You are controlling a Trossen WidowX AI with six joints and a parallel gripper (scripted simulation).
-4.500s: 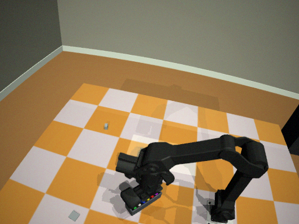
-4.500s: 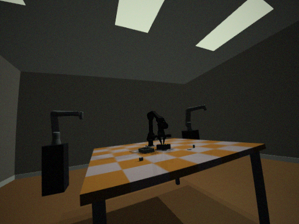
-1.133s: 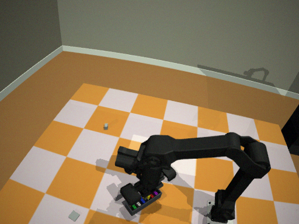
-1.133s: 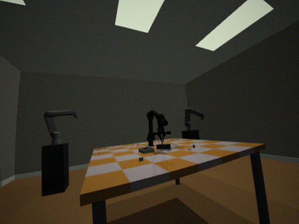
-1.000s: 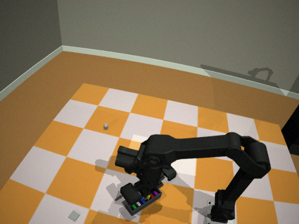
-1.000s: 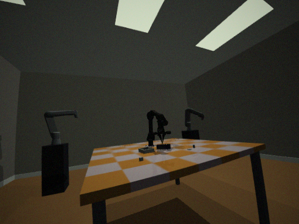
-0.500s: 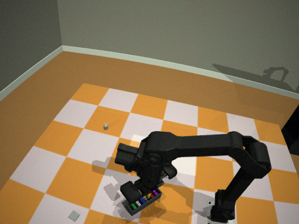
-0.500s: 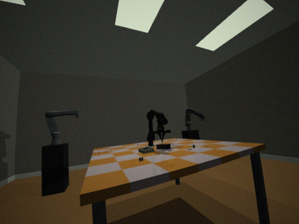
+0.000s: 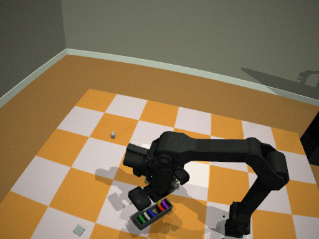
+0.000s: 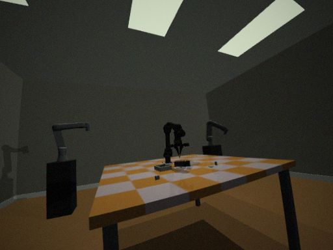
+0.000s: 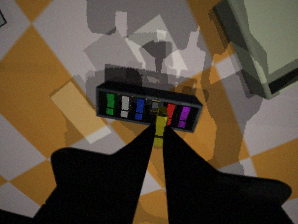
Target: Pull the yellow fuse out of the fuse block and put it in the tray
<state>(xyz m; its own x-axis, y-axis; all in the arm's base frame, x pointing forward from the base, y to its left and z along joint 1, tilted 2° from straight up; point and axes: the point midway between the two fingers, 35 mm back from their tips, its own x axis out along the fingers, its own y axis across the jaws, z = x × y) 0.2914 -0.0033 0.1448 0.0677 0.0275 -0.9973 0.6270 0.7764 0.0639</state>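
The yellow fuse [image 9: 159,202] [image 10: 179,156] [image 11: 159,136] is upright between the fingertips of my gripper [image 10: 179,155] [image 11: 159,130], which is shut on it. In the exterior view the fuse hangs a little above the dark fuse block [image 9: 156,218] [image 10: 182,163] [image 11: 145,90], with a gap between them. In the wrist view an open slot [image 11: 155,105] shows between the blue fuse [image 11: 140,108] and the red fuse [image 11: 171,114]. The grey-green tray [image 10: 160,169] [image 11: 248,54] stands beside the block; the arm hides most of it in the top view.
The green fuse [image 9: 142,218] [image 11: 110,103], white fuse [image 9: 146,215] [image 11: 125,106] and purple fuse [image 9: 164,204] [image 11: 184,116] also sit in the block. A small grey cube [image 9: 113,135] [image 10: 157,178] and a flat grey tile [image 9: 78,230] lie farther off on the checkered table.
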